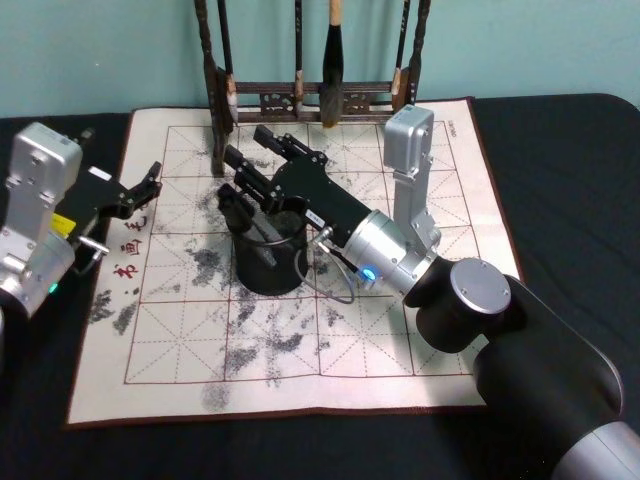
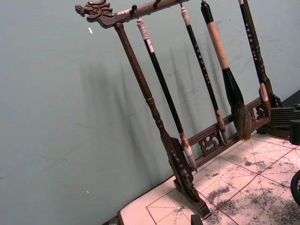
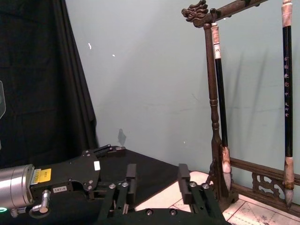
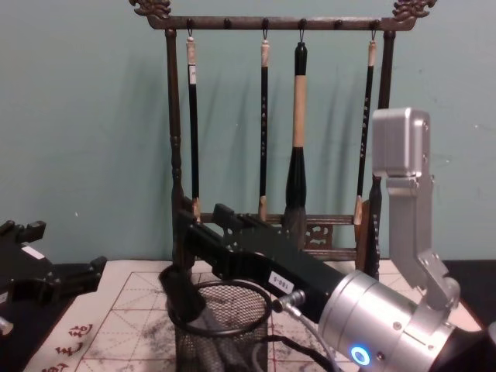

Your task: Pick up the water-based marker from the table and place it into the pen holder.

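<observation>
- Right arm's black forearm (image 1: 400, 255) (the part nearest the head camera) reaches forward and leftward across the whitish, ink-smudged grid-lined calligraphy mat (image 1: 180, 350) on the dark table.
- Black right gripper (image 1: 230, 180) hangs at the rim of the small round black wire-mesh pen holder (image 1: 270, 280), on the robot's left side of the cup. In the right wrist view its two pads (image 3: 131, 174) stand spread, with nothing between them.
- Pen holder stands upright near the middle of the mat.
- Contents: the chest view shows one dark elongated item (image 4: 194, 306) inside the mesh (taken to be the water-based marker; no colour or label can be confirmed).
- Its long axis is tilted. The upper end rests at the rim on the robot's left, and the lower end slants down towards the cup's centre.
- Black left gripper (image 1: 145, 188) sits over the mat's left edge near the red characters, well apart from the holder. Its fingers are parted and empty.
- Tall dark wooden brush rack (image 4: 174, 155) stands at the mat's far edge with four brushes hanging, tips down.
</observation>
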